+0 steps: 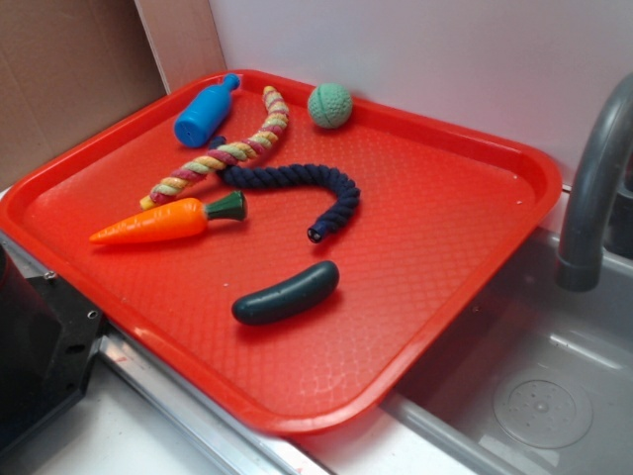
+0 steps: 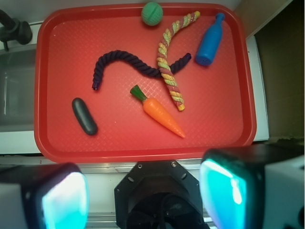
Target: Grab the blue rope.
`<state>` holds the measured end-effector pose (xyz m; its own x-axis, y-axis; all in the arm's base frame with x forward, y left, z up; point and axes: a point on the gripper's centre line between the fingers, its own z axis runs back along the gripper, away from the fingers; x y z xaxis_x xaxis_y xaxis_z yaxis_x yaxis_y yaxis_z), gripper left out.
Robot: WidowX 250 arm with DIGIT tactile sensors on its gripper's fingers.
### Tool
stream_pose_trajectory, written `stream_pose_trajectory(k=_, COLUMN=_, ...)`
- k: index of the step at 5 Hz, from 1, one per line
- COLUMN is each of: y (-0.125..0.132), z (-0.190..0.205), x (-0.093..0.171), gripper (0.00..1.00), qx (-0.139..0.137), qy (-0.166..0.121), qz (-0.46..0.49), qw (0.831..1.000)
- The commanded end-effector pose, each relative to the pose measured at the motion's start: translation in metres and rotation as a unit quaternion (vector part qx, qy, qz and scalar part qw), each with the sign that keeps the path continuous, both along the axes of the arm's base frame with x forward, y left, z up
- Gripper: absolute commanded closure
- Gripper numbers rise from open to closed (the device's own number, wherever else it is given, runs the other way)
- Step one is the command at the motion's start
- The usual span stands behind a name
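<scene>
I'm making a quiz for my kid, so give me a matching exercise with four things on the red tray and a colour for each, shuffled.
Things:
1. rope lying under the braided rope
2. bottle
3. ball
4. carrot

Colours:
A. orange with a green top
B. dark navy
C. light green
D. bright blue

Pairs: 1-B, 2-D, 3-C, 4-A

The thick navy twisted cotton rope (image 1: pixel 307 184) (image 2: pixel 125 62) lies curved and slack on the tray, one end under the braided rope.
</scene>
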<state>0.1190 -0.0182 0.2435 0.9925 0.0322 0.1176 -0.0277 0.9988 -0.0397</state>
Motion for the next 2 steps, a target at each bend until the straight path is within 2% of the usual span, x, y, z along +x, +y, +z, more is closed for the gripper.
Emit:
stream_pose_trajectory(k=1, y=0.000, z=0.000, x=0.000, gripper=0.00, qx=0.000, qy=0.000, qz=0.000, qw=1.000)
stream_pose_trajectory(k=2, y=-0.036, z=-0.025, x=0.047, gripper=0.00, qx=0.064, qy=-0.045, qz=0.088, qw=0.993)
